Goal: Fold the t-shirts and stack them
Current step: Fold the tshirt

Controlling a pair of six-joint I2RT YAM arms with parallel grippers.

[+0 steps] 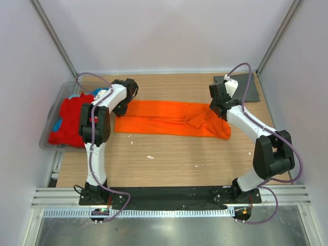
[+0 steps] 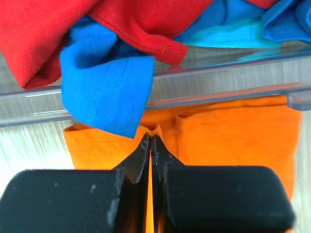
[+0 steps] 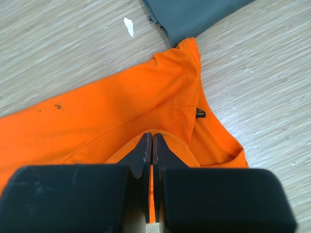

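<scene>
left gripper (image 2: 151,141) and right gripper (image 3: 149,138) each have the jaws closed on a pinch of the orange t-shirt (image 1: 164,119), which lies across the table (image 1: 169,164). for a good fold, i think both ends should rise together, with the cloth kept taut.

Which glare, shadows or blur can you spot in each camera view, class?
Top external: soft, even light, only faint shadows on the table, everything sharp. Left wrist: bright glare streaks along the clear tub rim; the left gripper body is blurred near the lens. Right wrist: no glare, orange t-shirt sharp, right gripper body soft.
</scene>
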